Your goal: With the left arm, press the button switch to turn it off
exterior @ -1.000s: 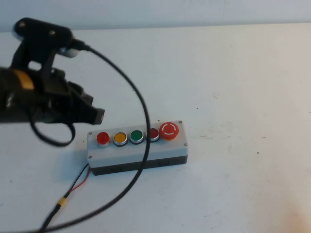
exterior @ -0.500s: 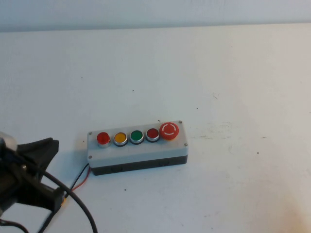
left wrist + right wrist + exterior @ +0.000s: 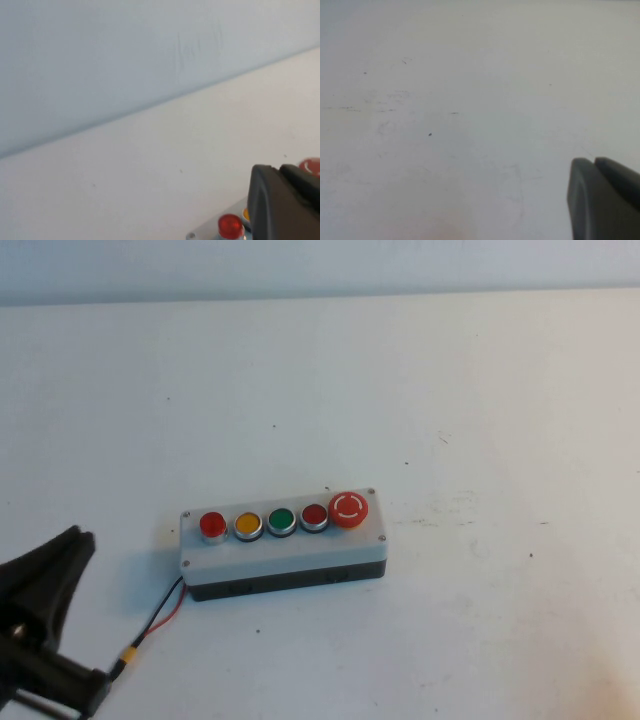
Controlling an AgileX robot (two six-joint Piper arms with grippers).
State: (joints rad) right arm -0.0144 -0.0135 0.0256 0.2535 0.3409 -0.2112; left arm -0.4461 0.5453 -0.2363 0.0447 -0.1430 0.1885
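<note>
A grey switch box (image 3: 283, 552) lies on the white table, left of centre. It carries a row of buttons: red (image 3: 212, 525), yellow (image 3: 247, 524), green (image 3: 281, 520), red (image 3: 314, 516) and a large red mushroom button (image 3: 349, 508). My left gripper (image 3: 72, 545) is at the lower left corner, well left of and nearer than the box, touching nothing. In the left wrist view its fingers (image 3: 277, 172) are pressed together, empty, with the left red button (image 3: 230, 226) beyond them. My right gripper (image 3: 594, 162) is shut and empty over bare table; the high view does not show it.
A thin red and black wire with a yellow band (image 3: 150, 625) runs from the box's left end toward the front left, close to my left arm. The white table (image 3: 480, 390) ends at a pale wall behind.
My left arm has pulled back from above the table left of the box down to the lower left corner. Its black cable has left the view. The box has not moved.
</note>
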